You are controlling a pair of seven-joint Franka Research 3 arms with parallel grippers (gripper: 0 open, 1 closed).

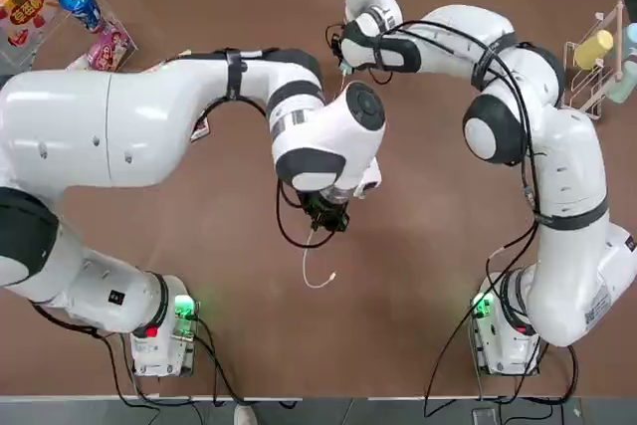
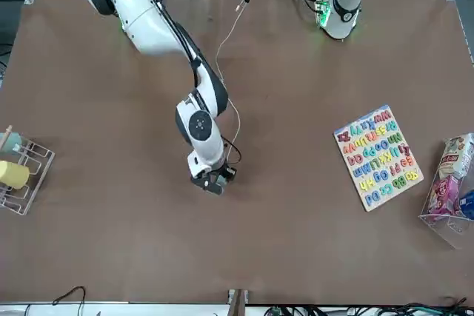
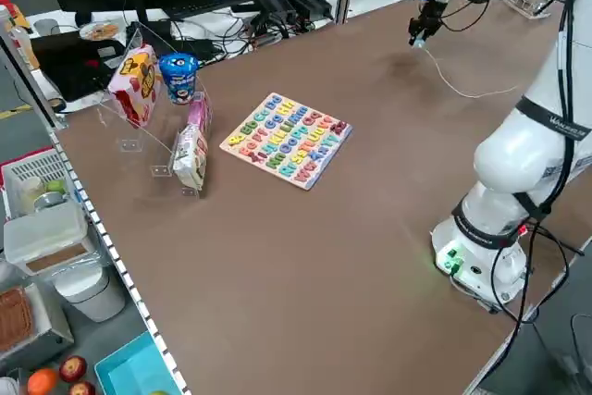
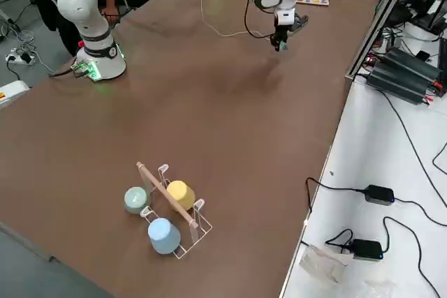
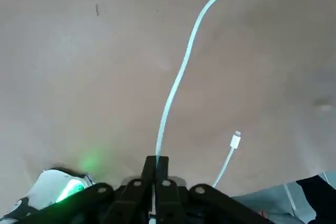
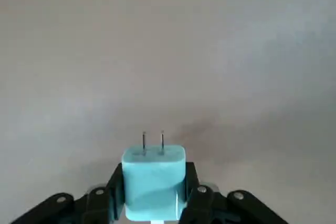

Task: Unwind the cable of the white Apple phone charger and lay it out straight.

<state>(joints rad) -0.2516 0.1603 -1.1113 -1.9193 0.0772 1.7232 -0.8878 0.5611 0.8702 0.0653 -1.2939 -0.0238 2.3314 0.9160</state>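
Rows of multicoloured letters standing on a flat white board (image 2: 378, 158), their words perhaps being too small to read surely, lettering showing illegibly on a pink-and-white plastic snack bag (image 3: 136, 85) and a shiny blue container (image 3: 178, 78)

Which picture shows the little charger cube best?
The right wrist view: the charger cube sits big and clear between the right arm's fingers, prongs showing. I can't make the cube out in the top, front, side or left wrist views.
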